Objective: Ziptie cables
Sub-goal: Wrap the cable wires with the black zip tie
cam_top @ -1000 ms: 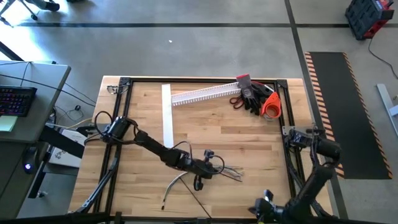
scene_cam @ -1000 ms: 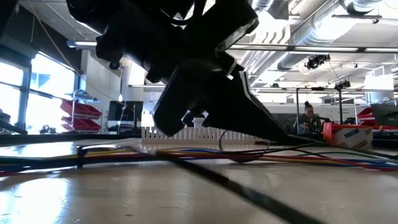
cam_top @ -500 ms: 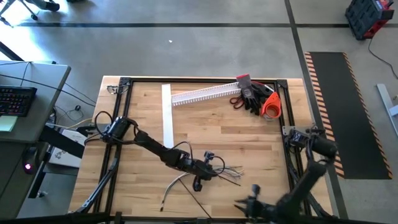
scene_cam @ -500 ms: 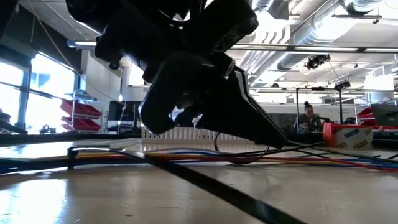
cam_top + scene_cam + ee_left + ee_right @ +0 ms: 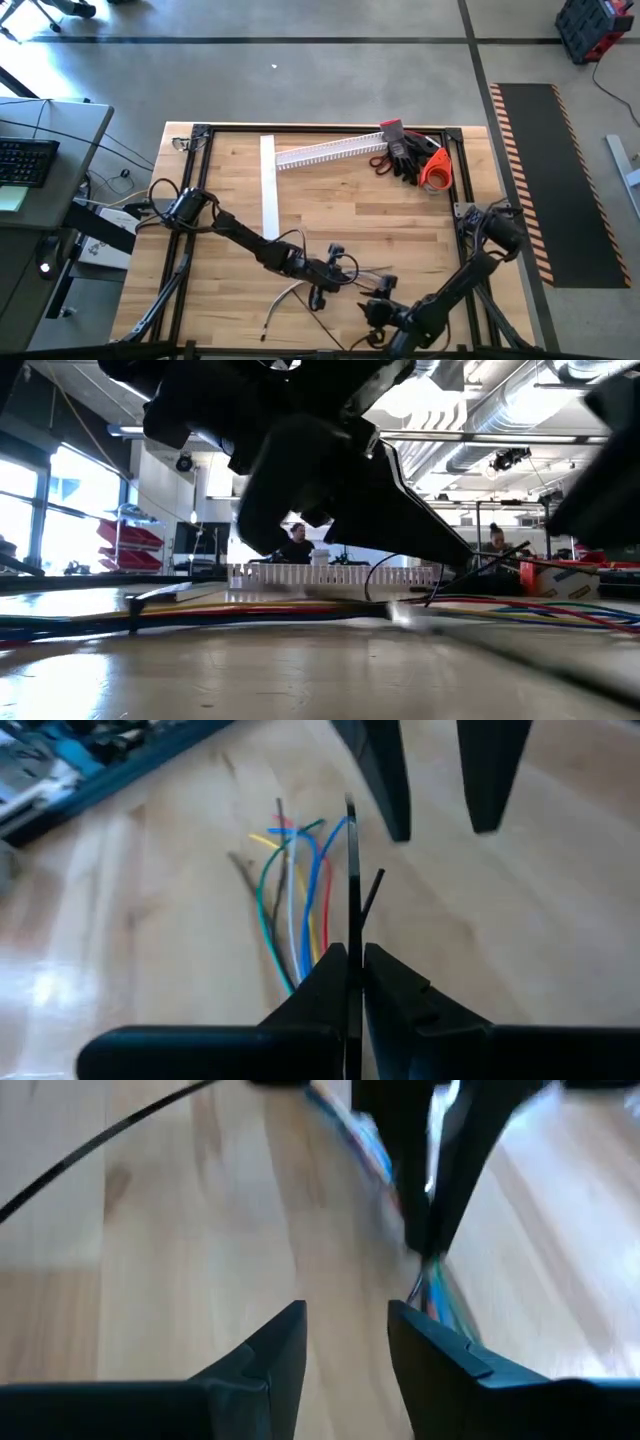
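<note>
Clenched tight, your left gripper (image 5: 350, 965) is pinching one thin, stiff black ziptie (image 5: 352, 870) between its dark tapered fingers, while your right gripper (image 5: 345, 1340) is standing with its jaws parted and nothing between them. Cables (image 5: 295, 890) are lying on the pale wood-grain table (image 5: 330, 200) as slim, curving wires, fanning out at their free ends just ahead of the pinched strip. From above, that bundle (image 5: 370, 275) is sitting at about 6 o'clock on the table, near the front edge. Wide bare wood is lying open across the middle, while a white slotted channel (image 5: 325, 152) and dark gloves (image 5: 405, 158) are crowding the 1 o'clock corner. Your left arm is reaching in low from 9 o'clock; your right arm is stretching in from 4 o'clock, facing the left gripper.
</note>
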You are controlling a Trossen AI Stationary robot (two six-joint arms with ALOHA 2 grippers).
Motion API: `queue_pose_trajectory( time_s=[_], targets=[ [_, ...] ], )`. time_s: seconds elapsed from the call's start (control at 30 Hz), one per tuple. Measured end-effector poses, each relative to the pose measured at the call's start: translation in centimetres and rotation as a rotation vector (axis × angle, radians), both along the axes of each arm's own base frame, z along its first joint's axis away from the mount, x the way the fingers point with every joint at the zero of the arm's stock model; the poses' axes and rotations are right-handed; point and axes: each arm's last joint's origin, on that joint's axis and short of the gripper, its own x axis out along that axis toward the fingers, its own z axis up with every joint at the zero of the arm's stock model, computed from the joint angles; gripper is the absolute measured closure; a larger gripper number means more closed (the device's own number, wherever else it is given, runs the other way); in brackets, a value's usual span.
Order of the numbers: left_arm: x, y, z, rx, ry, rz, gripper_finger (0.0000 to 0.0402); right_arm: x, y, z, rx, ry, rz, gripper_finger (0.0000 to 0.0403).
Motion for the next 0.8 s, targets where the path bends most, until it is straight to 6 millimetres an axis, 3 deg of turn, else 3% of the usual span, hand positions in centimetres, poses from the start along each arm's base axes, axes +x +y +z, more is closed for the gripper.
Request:
queue_pose_trajectory(
  time_s=[0.2,0.6,0.8],
  targets=[
    [0.2,0.1,0.6,-0.006,-0.048,-0.006,0.0398,-2.3,0.5,-0.1,-0.022,-0.037,-0.067,0.028],
    [-1.1,3.0,0.0,-0.3,-0.304,-0.136,0.0399,-6.7,3.5,2.3,-0.081,-0.381,0.005,0.028],
    [-1.3,3.1,-0.4,-0.301,-0.293,-0.132,0.0399,-6.6,3.7,3.3,-0.02,-0.42,-0.008,0.0274]
  ],
)
